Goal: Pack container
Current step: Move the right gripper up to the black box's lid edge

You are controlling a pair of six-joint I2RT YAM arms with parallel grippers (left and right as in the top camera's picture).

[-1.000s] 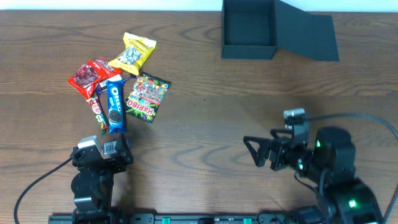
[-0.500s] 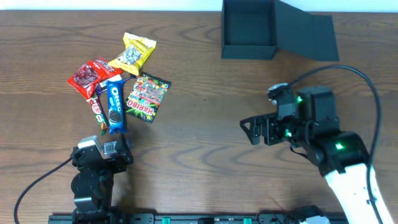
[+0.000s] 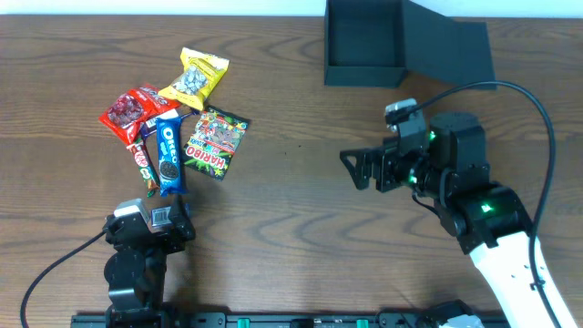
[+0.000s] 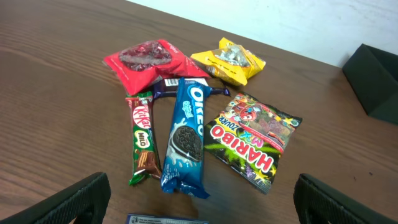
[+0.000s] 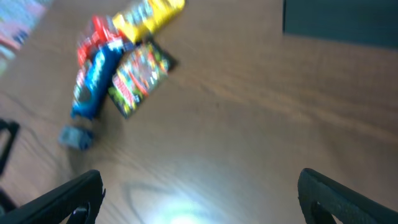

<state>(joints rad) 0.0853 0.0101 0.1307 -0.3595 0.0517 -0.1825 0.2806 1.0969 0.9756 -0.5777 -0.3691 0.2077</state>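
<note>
Your right gripper (image 3: 353, 169), fingers wide and empty, faces the Haribo bag (image 3: 208, 143) — left gripper (image 3: 150, 217) wide too, near the Oreo pack (image 3: 168, 153) — container (image 3: 364, 41) lid back, ready for loading.

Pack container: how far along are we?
Done: nothing; container open, looks empty. In hand: nothing; left claw and right claw open, empty. Left: Oreo, Haribo, KitKat, red packet, yellow packet, all on the table.
</note>
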